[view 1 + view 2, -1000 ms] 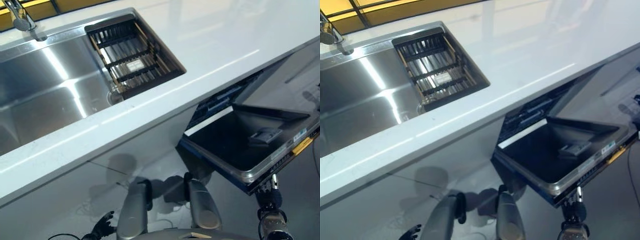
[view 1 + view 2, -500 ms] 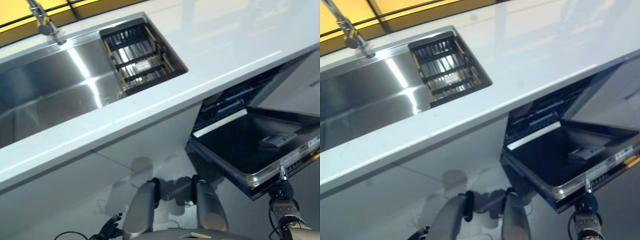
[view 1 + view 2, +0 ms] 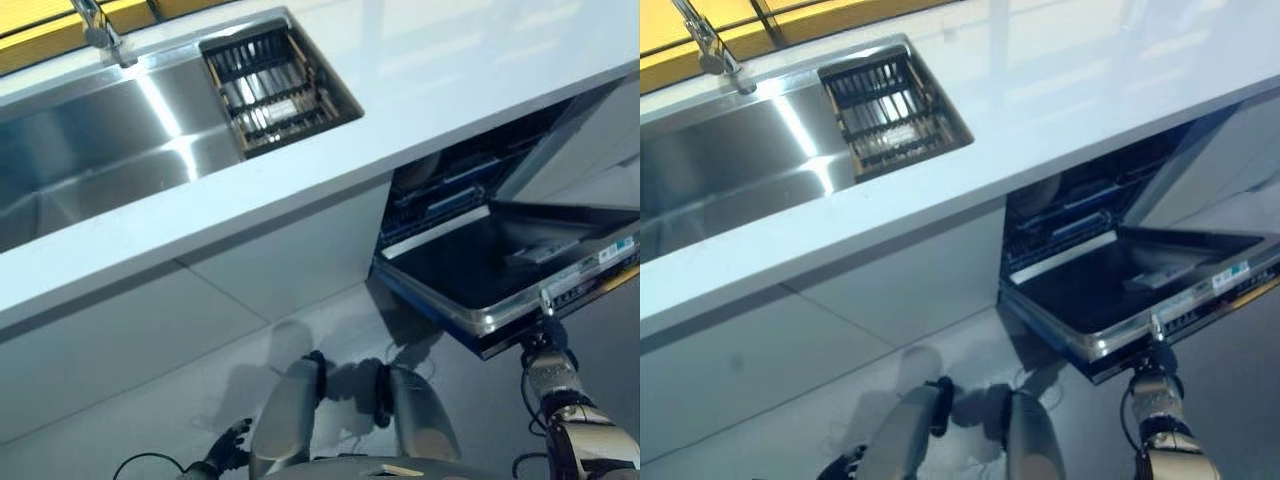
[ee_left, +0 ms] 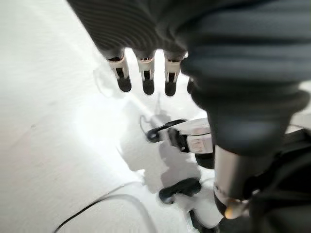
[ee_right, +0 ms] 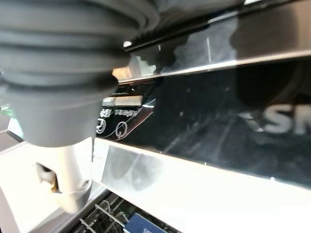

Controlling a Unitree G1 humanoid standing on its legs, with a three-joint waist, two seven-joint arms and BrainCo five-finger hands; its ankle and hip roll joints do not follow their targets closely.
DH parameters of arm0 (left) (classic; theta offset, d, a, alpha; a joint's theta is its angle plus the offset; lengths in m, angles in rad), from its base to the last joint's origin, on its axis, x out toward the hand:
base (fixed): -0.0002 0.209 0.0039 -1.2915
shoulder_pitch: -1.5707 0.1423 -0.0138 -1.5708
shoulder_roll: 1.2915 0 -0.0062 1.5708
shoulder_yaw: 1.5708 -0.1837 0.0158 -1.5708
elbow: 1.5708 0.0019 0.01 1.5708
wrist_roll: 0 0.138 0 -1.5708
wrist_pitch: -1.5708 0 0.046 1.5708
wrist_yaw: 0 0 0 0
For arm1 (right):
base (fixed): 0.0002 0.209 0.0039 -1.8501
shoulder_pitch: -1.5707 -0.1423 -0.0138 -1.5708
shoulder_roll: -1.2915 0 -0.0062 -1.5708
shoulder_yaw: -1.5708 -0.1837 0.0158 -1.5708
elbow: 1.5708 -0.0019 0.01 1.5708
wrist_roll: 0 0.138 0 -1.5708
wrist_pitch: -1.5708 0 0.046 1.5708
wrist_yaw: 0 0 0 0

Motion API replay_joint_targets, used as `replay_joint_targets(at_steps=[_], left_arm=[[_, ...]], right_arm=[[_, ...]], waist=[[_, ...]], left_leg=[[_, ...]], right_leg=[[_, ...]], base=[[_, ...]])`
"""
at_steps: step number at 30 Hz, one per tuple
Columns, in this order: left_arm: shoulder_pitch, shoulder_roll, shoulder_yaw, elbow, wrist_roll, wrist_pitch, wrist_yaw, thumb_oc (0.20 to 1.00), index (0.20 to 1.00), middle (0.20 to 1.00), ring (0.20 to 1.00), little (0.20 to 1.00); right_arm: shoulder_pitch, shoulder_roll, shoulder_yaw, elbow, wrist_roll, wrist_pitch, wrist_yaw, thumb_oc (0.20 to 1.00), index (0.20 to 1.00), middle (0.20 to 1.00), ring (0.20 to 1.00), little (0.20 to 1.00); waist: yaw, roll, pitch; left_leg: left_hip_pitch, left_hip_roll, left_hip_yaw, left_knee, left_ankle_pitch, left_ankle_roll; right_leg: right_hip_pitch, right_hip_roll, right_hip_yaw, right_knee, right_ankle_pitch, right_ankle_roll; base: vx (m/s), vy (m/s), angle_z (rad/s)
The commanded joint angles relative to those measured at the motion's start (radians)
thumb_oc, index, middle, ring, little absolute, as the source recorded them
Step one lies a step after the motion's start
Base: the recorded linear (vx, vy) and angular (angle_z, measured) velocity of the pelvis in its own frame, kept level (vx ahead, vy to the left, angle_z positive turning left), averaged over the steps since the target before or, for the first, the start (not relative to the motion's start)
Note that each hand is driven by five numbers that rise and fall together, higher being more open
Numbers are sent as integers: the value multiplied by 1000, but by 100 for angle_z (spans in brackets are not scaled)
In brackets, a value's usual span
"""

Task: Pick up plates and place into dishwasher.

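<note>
Steel sink [image 3: 90, 150] holds a rack [image 3: 275, 90] at far left; a plate shows dimly inside the dishwasher; it would likely be stiff, slippery, breakable, best gripped by the rim; the dishwasher door [image 3: 500, 265] hangs open at right; the right hand [image 3: 545, 365] sits under its edge, fingers unreadable; the left hand [image 4: 146, 73] hangs relaxed.

Counter [image 3: 420, 90]: I see it running from near left to far right across the scene.
Sink [image 3: 90, 150]: set into the counter's left part.
Tap [image 3: 100, 30]: at the sink's far edge.
Rack [image 3: 275, 85]: in the sink's right end.
Cabinet fronts [image 3: 200, 300]: below the counter, on its near side, left of the dishwasher.
Dishwasher [image 3: 450, 200]: under the counter at right.
Dishwasher door [image 3: 510, 275]: lowered toward the near right, out over the floor.
Right hand [image 3: 548, 368]: I see it just under the door's near edge.
Left hand [image 3: 228, 447]: low over the floor, near left, well apart from the door.
</note>
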Motion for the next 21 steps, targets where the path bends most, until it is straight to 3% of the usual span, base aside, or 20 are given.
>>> replay_joint_targets(at_steps=[1,6,16,21], left_arm=[[18,32,-21,-36,6,2,-9,1000,1000,1000,1000,1000],[16,36,-28,-46,9,13,-9,1000,1000,1000,1000,1000],[13,73,-14,-76,20,59,-27,1000,1000,1000,1000,1000],[12,98,6,-82,21,70,-29,1000,1000,1000,1000,1000]], right_arm=[[-208,-18,33,-87,-65,16,-42,1000,1000,1000,1000,1000],[-259,-44,36,-75,-114,12,-175,1000,1000,1000,1000,1000],[-351,-92,71,-75,-130,95,-268,1000,1000,1000,1000,1000],[-399,-121,83,-71,-70,100,-248,1000,1000,1000,1000,1000]], waist=[[66,-8,-18],[87,-18,-21],[136,-53,-25],[163,-78,-32]], left_leg=[[1,7,16,-24,21,34],[19,9,7,-44,20,34],[47,11,-16,-72,13,38],[75,10,-32,-133,29,33]], right_leg=[[65,-8,68,-135,143,57],[96,-8,62,-166,148,64],[147,-7,44,-207,157,79],[181,-4,28,-254,165,89]], base=[[46,4,-1],[45,-6,34],[58,-8,3],[57,-5,17]])
